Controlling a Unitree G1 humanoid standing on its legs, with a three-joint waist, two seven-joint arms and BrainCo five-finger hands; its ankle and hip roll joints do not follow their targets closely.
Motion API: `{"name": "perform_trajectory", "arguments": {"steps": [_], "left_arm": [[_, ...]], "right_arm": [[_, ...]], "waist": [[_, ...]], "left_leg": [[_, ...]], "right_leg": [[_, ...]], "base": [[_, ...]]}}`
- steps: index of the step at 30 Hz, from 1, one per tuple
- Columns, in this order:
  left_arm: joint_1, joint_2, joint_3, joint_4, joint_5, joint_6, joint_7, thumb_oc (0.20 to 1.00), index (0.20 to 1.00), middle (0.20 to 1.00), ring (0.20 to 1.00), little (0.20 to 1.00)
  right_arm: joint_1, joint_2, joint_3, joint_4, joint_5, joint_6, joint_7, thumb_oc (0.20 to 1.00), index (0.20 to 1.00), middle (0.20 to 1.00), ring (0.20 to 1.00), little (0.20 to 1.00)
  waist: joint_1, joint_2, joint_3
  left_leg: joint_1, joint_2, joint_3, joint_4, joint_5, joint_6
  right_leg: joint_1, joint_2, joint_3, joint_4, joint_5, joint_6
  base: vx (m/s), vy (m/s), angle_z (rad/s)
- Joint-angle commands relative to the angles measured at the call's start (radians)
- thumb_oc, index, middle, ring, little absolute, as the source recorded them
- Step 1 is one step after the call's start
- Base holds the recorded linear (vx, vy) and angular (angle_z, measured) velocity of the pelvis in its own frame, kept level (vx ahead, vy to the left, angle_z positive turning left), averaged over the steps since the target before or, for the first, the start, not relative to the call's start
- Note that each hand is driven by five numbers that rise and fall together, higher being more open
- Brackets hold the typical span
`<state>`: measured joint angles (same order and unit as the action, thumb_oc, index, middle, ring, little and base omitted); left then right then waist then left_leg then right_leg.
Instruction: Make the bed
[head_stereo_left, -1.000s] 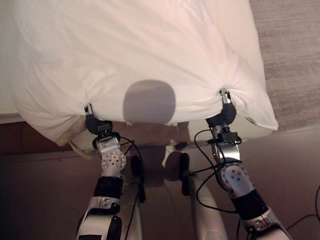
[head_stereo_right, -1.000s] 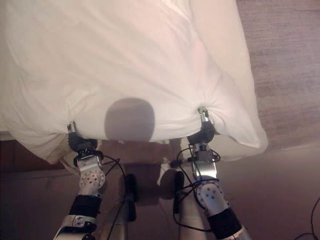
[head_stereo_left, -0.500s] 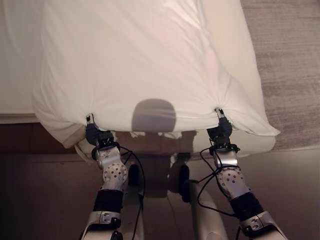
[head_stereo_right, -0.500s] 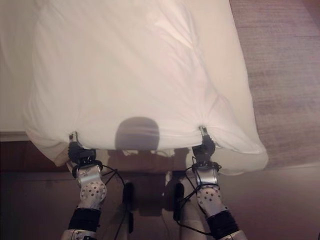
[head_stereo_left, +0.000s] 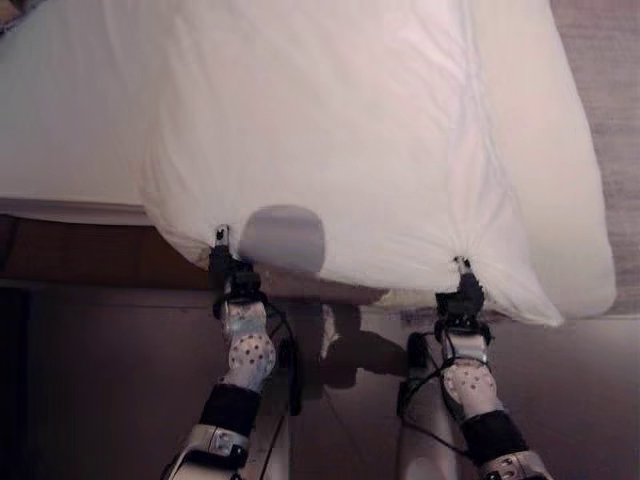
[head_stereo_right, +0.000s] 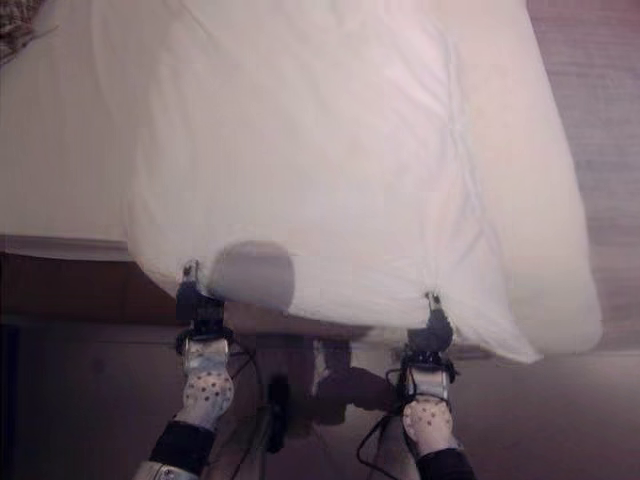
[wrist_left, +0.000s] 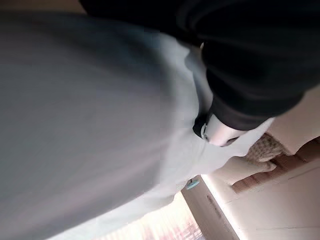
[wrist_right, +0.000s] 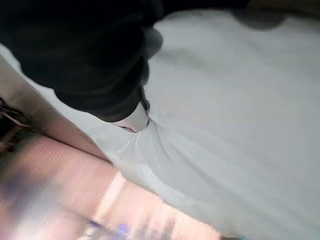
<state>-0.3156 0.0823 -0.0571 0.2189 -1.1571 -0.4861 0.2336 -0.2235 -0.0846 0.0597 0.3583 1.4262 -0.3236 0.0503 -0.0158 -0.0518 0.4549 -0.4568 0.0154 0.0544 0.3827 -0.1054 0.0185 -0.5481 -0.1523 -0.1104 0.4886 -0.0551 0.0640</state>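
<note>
where fingertips vanish, each robot hand (head_stereo_left: 222, 262) (head_stereo_left: 465, 292) pinches duvet (head_stereo_left: 370, 140).

No readable text or labels

Your two arms reach straight forward, side by side and well apart. Your left hand (head_stereo_left: 228, 268) sits at the near edge of the white duvet (head_stereo_left: 360, 140), fingers curled into a pinch on the cloth — the fabric bunches at the grip. Your right hand (head_stereo_left: 465, 292) mirrors it further right, also clamped on the duvet's edge — creases fan out from that pinch. Both hands tilt downward, bent at the wrist from their forearms.
</note>
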Motion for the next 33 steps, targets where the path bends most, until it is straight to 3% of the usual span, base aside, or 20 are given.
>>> {"name": "perform_trajectory", "arguments": {"steps": [1,2,4,7,13,16,17,18,19,21,22,23,25,26,28,29,30,31,32,33], "left_arm": [[0.021,0.057,0.128,-0.127,0.068,-0.054,0.002,0.200,0.200,0.200,0.200,0.200],[0.025,0.050,0.121,-0.124,0.072,-0.046,0.007,0.200,0.200,0.200,0.200,0.200],[0.032,0.041,0.111,-0.120,0.076,-0.040,0.014,0.200,0.200,0.200,0.200,0.200],[0.057,0.022,0.118,-0.123,0.084,-0.028,0.020,0.200,0.200,0.200,0.200,0.200],[0.081,-0.029,0.098,-0.093,0.061,-0.028,0.032,0.200,0.200,0.200,0.200,0.200],[0.077,-0.036,0.100,-0.085,0.058,-0.035,0.041,0.200,0.200,0.200,0.200,0.200],[0.076,-0.034,0.103,-0.083,0.065,-0.030,0.042,0.200,0.200,0.200,0.200,0.200],[0.086,-0.031,0.102,-0.094,0.081,-0.024,0.036,0.200,0.200,0.200,0.200,0.200],[0.092,-0.019,0.104,-0.104,0.097,-0.026,0.040,0.200,0.200,0.200,0.200,0.200],[0.092,-0.018,0.104,-0.104,0.098,-0.025,0.041,0.200,0.200,0.200,0.200,0.200],[0.093,-0.005,0.128,-0.116,0.115,-0.041,0.070,0.200,0.200,0.200,0.200,0.200],[0.093,-0.004,0.128,-0.116,0.115,-0.041,0.071,0.200,0.200,0.200,0.200,0.200],[0.096,0.007,0.147,-0.130,0.130,-0.045,0.075,0.200,0.200,0.200,0.200,0.200],[0.103,0.018,0.160,-0.123,0.128,-0.047,0.068,0.200,0.200,0.200,0.200,0.200],[0.098,0.022,0.163,-0.117,0.120,-0.049,0.061,0.200,0.200,0.200,0.200,0.200],[0.096,0.030,0.155,-0.117,0.119,-0.047,0.054,0.200,0.200,0.200,0.200,0.200],[0.095,0.053,0.142,-0.102,0.130,-0.045,0.043,0.200,0.200,0.200,0.200,0.200],[0.094,0.056,0.142,-0.101,0.129,-0.046,0.043,0.200,0.200,0.200,0.200,0.200],[0.082,0.066,0.129,-0.102,0.115,-0.048,0.032,0.200,0.200,0.200,0.200,0.200],[0.062,0.072,0.088,-0.068,0.111,-0.034,0.022,0.200,0.200,0.200,0.200,0.200]], "right_arm": [[0.044,-0.096,-0.099,0.016,0.014,-0.061,0.056,0.200,0.200,0.200,0.200,0.200],[0.047,-0.091,-0.103,0.011,0.027,-0.058,0.064,0.200,0.200,0.200,0.200,0.200],[0.048,-0.105,-0.106,0.049,0.029,-0.048,0.070,0.200,0.200,0.200,0.200,0.200],[0.054,-0.121,-0.107,0.057,0.031,-0.032,0.070,0.200,0.200,0.200,0.200,0.200],[0.060,-0.160,-0.119,0.074,0.027,-0.021,0.052,0.200,0.200,0.200,0.200,0.200],[0.057,-0.163,-0.114,0.079,0.028,-0.021,0.049,0.200,0.200,0.200,0.200,0.200],[0.056,-0.161,-0.122,0.079,0.033,-0.028,0.047,0.200,0.200,0.200,0.200,0.200],[0.054,-0.159,-0.123,0.086,0.035,-0.026,0.050,0.200,0.200,0.200,0.200,0.200],[0.048,-0.154,-0.113,0.100,0.044,-0.022,0.062,0.200,0.200,0.200,0.200,0.200],[0.047,-0.153,-0.113,0.101,0.044,-0.022,0.063,0.200,0.200,0.200,0.200,0.200],[0.041,-0.140,-0.093,0.102,0.055,-0.023,0.066,0.200,0.200,0.200,0.200,0.200],[0.041,-0.139,-0.093,0.103,0.055,-0.024,0.066,0.200,0.200,0.200,0.200,0.200],[0.035,-0.141,-0.092,0.111,0.048,-0.024,0.057,0.200,0.200,0.200,0.200,0.200],[0.037,-0.145,-0.091,0.112,0.045,-0.025,0.048,0.200,0.200,0.200,0.200,0.200],[0.036,-0.146,-0.090,0.114,0.038,-0.030,0.041,0.200,0.200,0.200,0.200,0.200],[0.035,-0.148,-0.088,0.111,0.030,-0.026,0.039,0.200,0.200,0.200,0.200,0.200],[0.037,-0.134,-0.087,0.112,0.028,-0.027,0.034,0.200,0.200,0.200,0.200,0.200],[0.037,-0.132,-0.088,0.111,0.027,-0.028,0.033,0.200,0.200,0.200,0.200,0.200],[0.037,-0.127,-0.093,0.109,0.028,-0.027,0.034,0.200,0.200,0.200,0.200,0.200],[0.044,-0.120,-0.107,0.101,0.017,-0.036,0.031,0.200,0.200,0.200,0.200,0.200]], "waist": [[-0.033,0.020,-0.080],[-0.038,0.021,-0.080],[-0.044,0.028,-0.091],[-0.033,0.041,-0.107],[-0.033,0.085,-0.124],[-0.038,0.083,-0.123],[-0.046,0.073,-0.122],[-0.040,0.063,-0.118],[-0.023,0.052,-0.120],[-0.025,0.051,-0.123],[-0.009,0.045,-0.120],[-0.010,0.044,-0.121],[0.003,0.050,-0.129],[0.014,0.060,-0.135],[0.017,0.065,-0.135],[0.015,0.070,-0.138],[0.020,0.063,-0.128],[0.020,0.061,-0.128],[0.020,0.051,-0.121],[-0.008,0.050,-0.127]], "left_leg": [[0.091,-0.097,-0.035,-0.182,0.045,-0.010],[0.104,-0.113,-0.031,-0.197,0.051,-0.008],[0.116,-0.141,-0.040,-0.218,0.065,-0.006],[0.107,-0.149,-0.029,-0.202,0.064,-0.005],[0.075,-0.144,0.000,-0.146,0.091,-0.047],[0.074,-0.130,0.001,-0.126,0.086,-0.050],[0.067,-0.067,0.026,-0.117,0.094,-0.059],[0.063,-0.029,-0.005,-0.116,0.104,-0.063],[0.068,0.005,-0.095,-0.160,0.135,-0.065],[0.065,0.004,-0.096,-0.167,0.144,-0.066],[0.081,0.102,-0.224,-0.273,0.224,-0.097],[0.085,0.103,-0.224,-0.283,0.229,-0.099],[0.099,0.175,-0.264,-0.356,0.288,-0.122],[0.128,0.211,-0.278,-0.437,0.327,-0.149],[0.137,0.217,-0.261,-0.455,0.330,-0.158],[0.138,0.206,-0.252,-0.441,0.295,-0.153],[0.108,0.166,-0.245,-0.382,0.247,-0.145],[0.103,0.162,-0.244,-0.372,0.242,-0.142],[0.076,0.132,-0.236,-0.307,0.214,-0.141],[0.023,0.049,-0.193,-0.171,0.129,-0.127]], "right_leg": [[0.038,0.101,0.032,-0.143,0.054,0.059],[0.041,0.150,0.035,-0.128,0.039,0.055],[0.052,0.201,0.085,-0.145,0.026,0.035],[0.093,0.179,0.074,-0.202,0.029,0.017],[0.158,0.171,0.072,-0.274,0.030,0.001],[0.157,0.165,0.071,-0.259,0.026,-0.005],[0.159,0.149,0.070,-0.251,0.015,-0.008],[0.164,0.141,0.076,-0.245,0.005,-0.009],[0.155,0.144,0.089,-0.228,-0.007,-0.015],[0.151,0.143,0.088,-0.230,-0.002,-0.016],[0.104,0.137,0.116,-0.160,-0.024,-0.018],[0.101,0.138,0.116,-0.154,-0.026,-0.019],[0.072,0.121,0.140,-0.102,-0.045,-0.004],[0.056,0.114,0.160,-0.056,-0.067,0.013],[0.055,0.100,0.170,-0.051,-0.068,0.028],[0.057,0.080,0.176,-0.061,-0.061,0.047],[0.061,0.040,0.204,-0.107,-0.006,0.077],[0.065,0.037,0.205,-0.116,-0.001,0.080],[0.084,0.006,0.211,-0.169,0.037,0.097],[0.166,-0.090,0.253,-0.313,0.141,0.133]], "base": [[0.03,0.158,0.18],[0.01,0.048,0.33],[0.03,0.048,0.03],[-0.01,-0.040,-0.09],[-0.06,-0.087,0.00],[-0.05,-0.055,0.15],[-0.05,-0.032,0.15],[-0.06,-0.035,0.52],[-0.04,-0.008,0.55],[-0.04,0.067,0.16],[-0.04,0.134,-0.20],[-0.03,0.241,-0.38],[0.04,0.395,-0.25],[0.05,0.423,-0.05],[0.01,0.407,-0.03],[-0.05,0.708,-0.21],[-0.04,0.547,-0.32],[-0.05,0.485,-0.34],[0.09,0.554,-0.45],[0.08,0.552,-0.33]]}}
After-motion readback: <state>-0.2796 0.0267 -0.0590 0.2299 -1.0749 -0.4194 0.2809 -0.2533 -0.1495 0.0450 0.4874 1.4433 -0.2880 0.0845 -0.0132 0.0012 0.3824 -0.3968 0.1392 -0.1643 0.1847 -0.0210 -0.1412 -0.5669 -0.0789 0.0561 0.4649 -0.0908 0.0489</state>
